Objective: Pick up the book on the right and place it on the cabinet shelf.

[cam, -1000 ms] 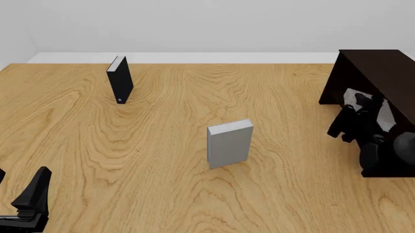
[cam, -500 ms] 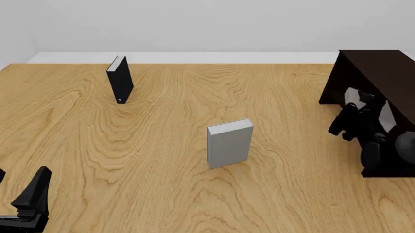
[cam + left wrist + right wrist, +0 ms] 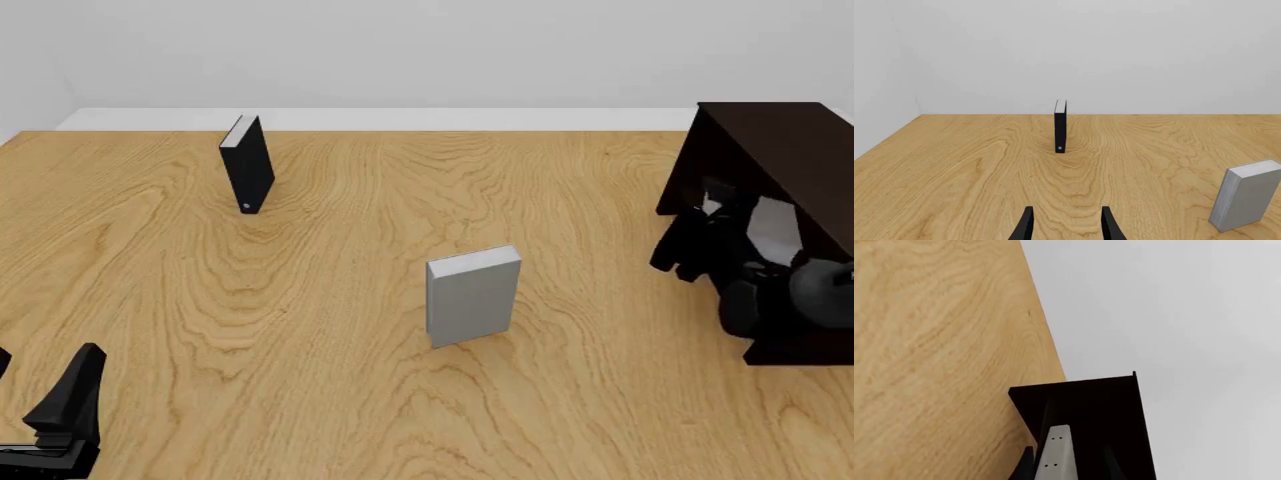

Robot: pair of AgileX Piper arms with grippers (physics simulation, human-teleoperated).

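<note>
The mid-grey book (image 3: pixel 771 227) stands inside the dark brown cabinet (image 3: pixel 781 145) at the right edge of the table, mostly hidden by my right arm. In the right wrist view its whitish edge (image 3: pixel 1055 454) shows between my right fingers, in front of the cabinet (image 3: pixel 1084 400). The fingers stand wider than the book, with a dark gap on one side. My right gripper (image 3: pixel 705 228) is open at the cabinet's mouth. My left gripper (image 3: pixel 60 410) is open and empty at the near left corner.
A paler silvery-grey book (image 3: pixel 473 295) stands upright mid-table; it also shows in the left wrist view (image 3: pixel 1244 200). A thin black book (image 3: pixel 247 164) stands at the far left, straight ahead of the left gripper (image 3: pixel 1060 126). The table's far edge meets a white wall.
My right gripper has drawn back a little to the left, still at the cabinet's mouth. The book stays in the cabinet. The left arm has not moved.
</note>
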